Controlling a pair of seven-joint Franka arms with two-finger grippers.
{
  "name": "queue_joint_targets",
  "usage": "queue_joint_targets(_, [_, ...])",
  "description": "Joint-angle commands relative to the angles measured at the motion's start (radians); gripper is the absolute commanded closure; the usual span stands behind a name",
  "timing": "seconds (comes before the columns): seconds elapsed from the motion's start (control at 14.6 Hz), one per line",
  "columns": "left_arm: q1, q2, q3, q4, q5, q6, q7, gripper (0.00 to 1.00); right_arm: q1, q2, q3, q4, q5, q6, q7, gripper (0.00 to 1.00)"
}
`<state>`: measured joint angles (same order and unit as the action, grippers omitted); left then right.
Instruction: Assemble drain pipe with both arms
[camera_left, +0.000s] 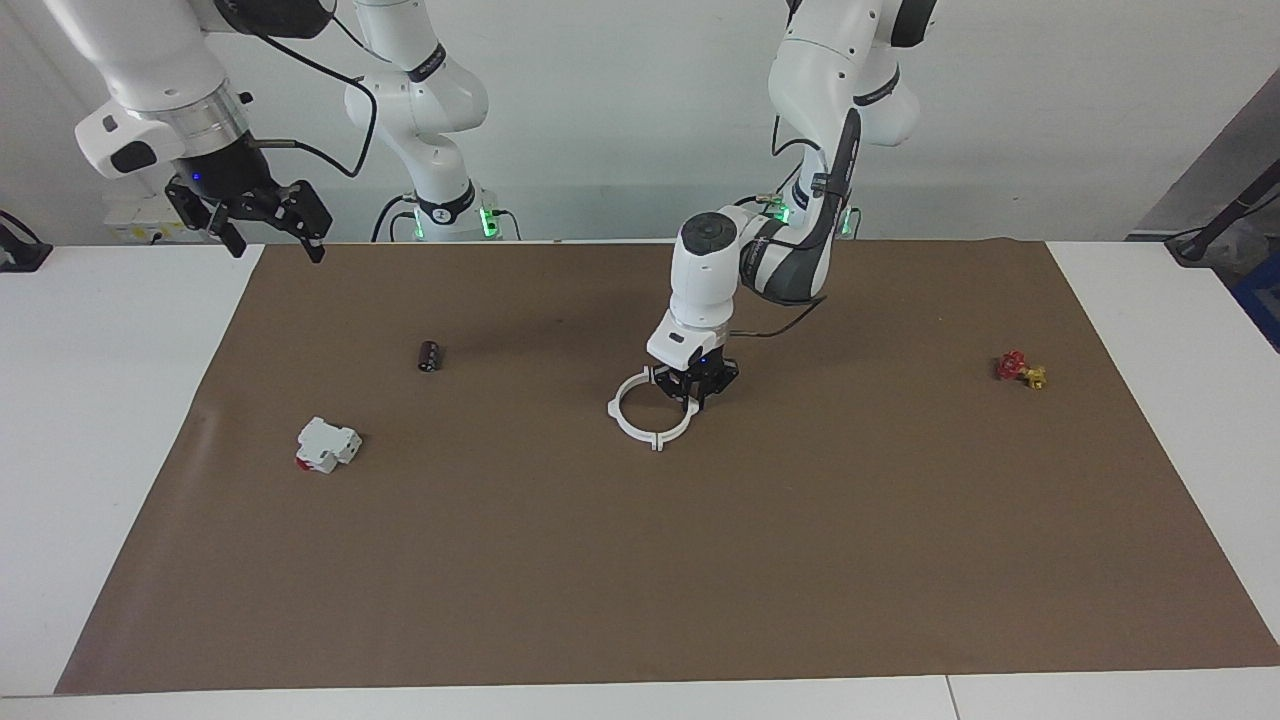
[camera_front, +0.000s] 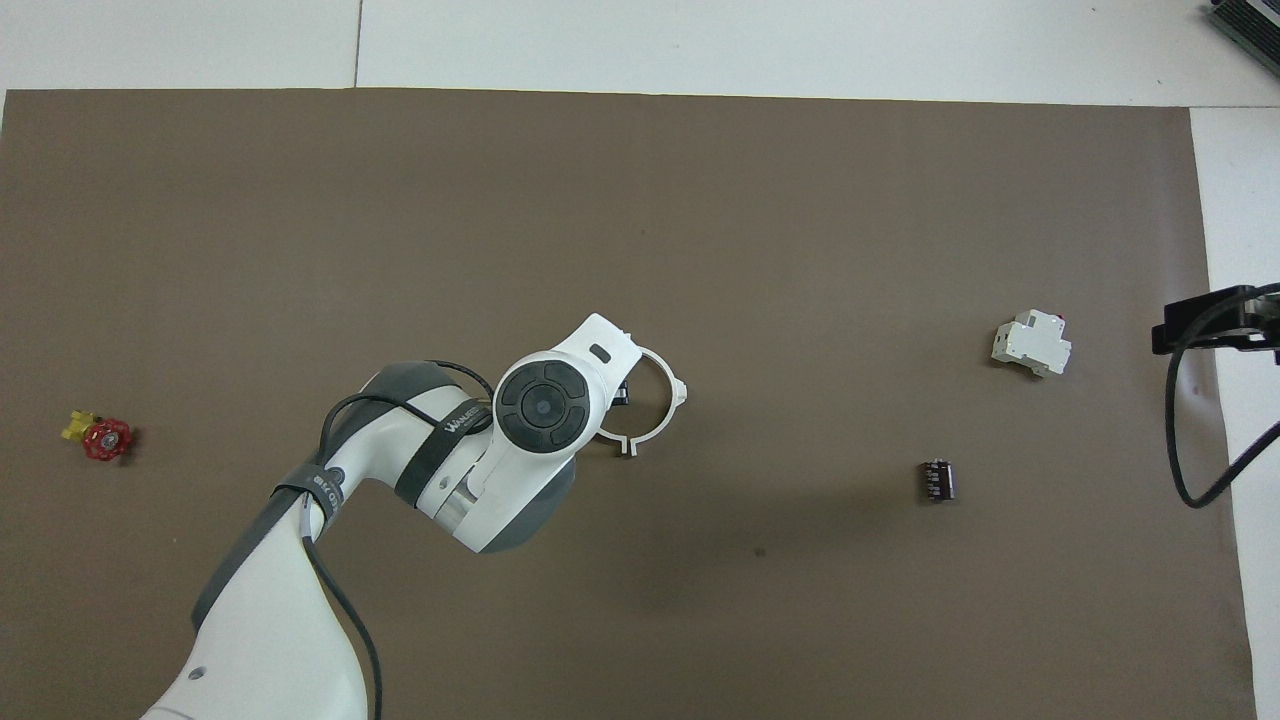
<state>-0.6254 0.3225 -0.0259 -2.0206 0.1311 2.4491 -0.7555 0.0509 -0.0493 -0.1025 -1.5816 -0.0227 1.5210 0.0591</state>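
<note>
The drain pipe lies on the brown mat near the table's middle as one white ring with small outward tabs. It also shows in the overhead view, partly under the left wrist. My left gripper is down at the ring's rim on the side toward the left arm's end, partly open and opening at the thin rim. In the overhead view only a black bit of it shows. My right gripper hangs open and empty, high over the mat's corner at the right arm's end, and waits; it also shows in the overhead view.
A white blocky part with a red end and a small black cylinder lie toward the right arm's end. A small red and yellow valve lies toward the left arm's end.
</note>
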Motion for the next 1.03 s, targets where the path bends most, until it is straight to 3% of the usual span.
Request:
queue_joint_targets(0.0, [-0.005,0.013,0.007,0.014,0.022,0.010,-0.013,0.40,0.000,-0.015,0.001,-0.008,0.010,-0.008,0.007,0.00])
queue_joint_targets(0.07, [-0.005,0.013,0.007,0.014,0.022,0.010,-0.013,0.33,0.000,-0.015,0.001,-0.008,0.010,-0.008,0.007,0.00])
queue_joint_targets(0.96, [-0.016,0.026,0.004,0.020,0.018,0.071,-0.015,0.26,0.000,-0.015,0.001,-0.008,0.010,-0.008,0.005,0.00])
